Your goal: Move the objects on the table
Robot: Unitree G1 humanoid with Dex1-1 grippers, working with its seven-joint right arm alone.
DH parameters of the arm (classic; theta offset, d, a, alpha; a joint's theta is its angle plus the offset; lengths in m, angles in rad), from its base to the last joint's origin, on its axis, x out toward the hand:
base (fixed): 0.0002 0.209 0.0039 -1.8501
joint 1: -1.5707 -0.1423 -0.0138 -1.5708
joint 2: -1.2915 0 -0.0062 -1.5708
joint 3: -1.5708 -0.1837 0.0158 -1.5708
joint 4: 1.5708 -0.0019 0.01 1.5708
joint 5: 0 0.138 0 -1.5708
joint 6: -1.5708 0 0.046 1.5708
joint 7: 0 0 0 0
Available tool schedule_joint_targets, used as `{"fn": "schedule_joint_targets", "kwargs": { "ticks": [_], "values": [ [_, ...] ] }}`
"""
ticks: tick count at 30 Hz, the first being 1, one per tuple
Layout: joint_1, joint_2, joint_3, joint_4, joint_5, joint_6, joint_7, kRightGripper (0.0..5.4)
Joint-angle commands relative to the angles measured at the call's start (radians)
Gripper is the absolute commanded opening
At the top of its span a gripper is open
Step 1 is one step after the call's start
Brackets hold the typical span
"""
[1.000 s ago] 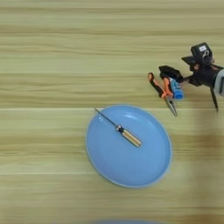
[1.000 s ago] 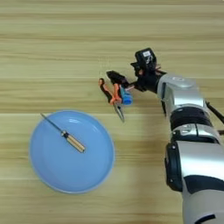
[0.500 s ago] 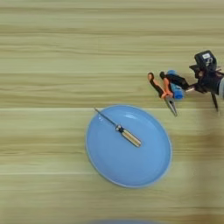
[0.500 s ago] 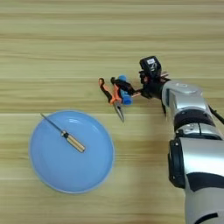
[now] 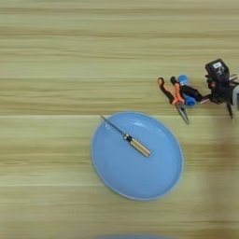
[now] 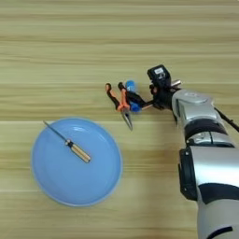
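A thin screwdriver (image 5: 129,138) with a yellowish handle lies slanted inside the round blue plate (image 5: 140,179). The orange-and-black pliers (image 5: 172,95) rest on the table (image 5: 70,56) just above the plate's right rim, tips pointing down. Right beside them stands the blue tube (image 5: 184,80), its ends showing above and below a black finger. My right gripper (image 6: 132,96) reaches in from the right, open, a finger across the tube's middle and touching the pliers' right handle. The same plate (image 6: 74,184) and pliers (image 6: 119,99) show in the right eye view.
My silver forearm (image 6: 196,116) runs down the right side of the right eye view to the bottom edge. Bare wood spreads to the left of and above the plate.
The fingers, apart around the tube a second ago, are still open. The wrist has sunk slightly towards the table. The pliers, plate and screwdriver have stayed where they were.
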Motion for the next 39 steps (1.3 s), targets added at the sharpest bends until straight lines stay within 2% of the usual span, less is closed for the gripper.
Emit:
{"fn": "schedule_joint_targets", "kwargs": {
  "ticks": [1,8,17,22,25,30,39],
  "values": [
    [-0.09,-0.033,0.009,-0.036,-0.018,-0.041,-0.054,5.36],
    [-0.085,-0.032,0.047,-0.023,-0.075,-0.065,-0.129,5.36],
    [-0.086,-0.032,0.071,-0.009,-0.116,-0.085,-0.173,5.36],
    [-0.092,-0.025,0.059,0.003,-0.1,-0.077,-0.152,5.36],
    [-0.093,-0.014,0.024,0.033,-0.063,-0.041,-0.121,5.36],
    [-0.08,-0.002,-0.013,0.083,-0.036,0.008,-0.126,5.36],
    [-0.069,0.001,-0.045,0.1,-0.011,0.033,-0.132,4.18]
  ]
}}
